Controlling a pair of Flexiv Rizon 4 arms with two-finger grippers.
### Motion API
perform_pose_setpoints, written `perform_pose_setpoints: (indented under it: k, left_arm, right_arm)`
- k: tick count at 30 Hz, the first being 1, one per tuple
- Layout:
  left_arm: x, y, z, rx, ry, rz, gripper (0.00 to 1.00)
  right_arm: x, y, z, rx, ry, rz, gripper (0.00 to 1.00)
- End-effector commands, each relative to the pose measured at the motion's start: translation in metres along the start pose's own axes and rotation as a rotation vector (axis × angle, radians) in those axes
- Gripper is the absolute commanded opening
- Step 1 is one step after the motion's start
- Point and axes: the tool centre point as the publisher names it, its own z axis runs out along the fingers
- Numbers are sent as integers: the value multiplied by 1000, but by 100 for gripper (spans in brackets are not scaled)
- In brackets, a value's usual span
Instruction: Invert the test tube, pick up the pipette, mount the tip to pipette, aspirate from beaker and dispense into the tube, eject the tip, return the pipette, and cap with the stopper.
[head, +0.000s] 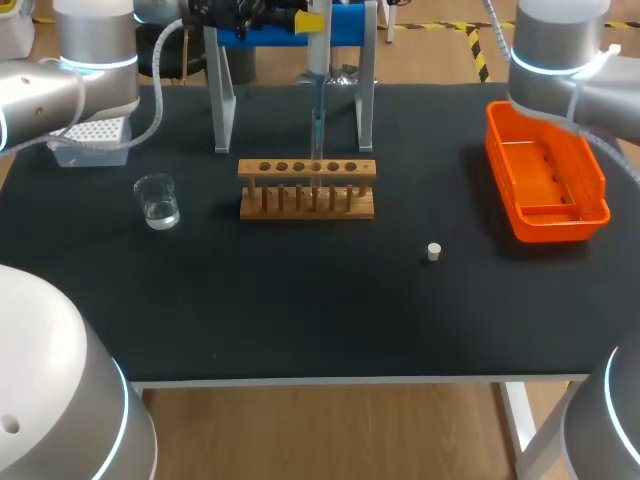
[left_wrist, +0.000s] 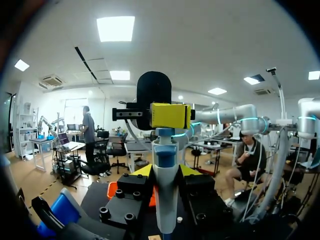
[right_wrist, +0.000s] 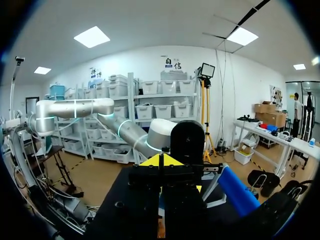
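Left pincer (left_wrist: 165, 171) clamped on pipette (left_wrist: 165, 195), tip (head: 316, 132) over rack (head: 306, 188); right pincer (right_wrist: 161, 165): closed. Risk: off-centre descent, tip clips rack, liquid spills

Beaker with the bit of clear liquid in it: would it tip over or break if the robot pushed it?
The beaker looks squat, with its liquid low down, so a gentle push would probably slide it rather than tip it. Its see-through wall suggests glass: likely smooth, slippery and breakable under a hard squeeze.
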Motion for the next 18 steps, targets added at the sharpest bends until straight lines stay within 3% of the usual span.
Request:
perform_pose_setpoints:
  k: [1, 10, 11, 12, 13, 14, 18]
  left_arm:
    - [-3, -3, -2, -3, 9, -1, 0]
    - [-3, -3, -2, -3, 9, -1, 0]
    - [-3, -3, -2, -3, 9, -1, 0]
    - [-3, -3, -2, -3, 9, -1, 0]
    - [-3, -3, -2, -3, 9, -1, 0]
    - [-3, -3, -2, -3, 9, -1, 0]
    - [-3, -3, -2, -3, 9, -1, 0]
  right_arm:
    - [3, 9, -9, -10, -19, -21, 0]
    - [16, 25, -39, -63, -49, -85, 0]
    - [18, 26, -43, -67, -56, -90, 17]
    - [20, 26, -49, -73, -65, -99, 44]
    - [22, 26, -54, -79, -72, -110, 92]
    - [24, 27, -60, -94, -73, -113, 100]
    - [31, 20, -82, -119, -72, -137, 100]
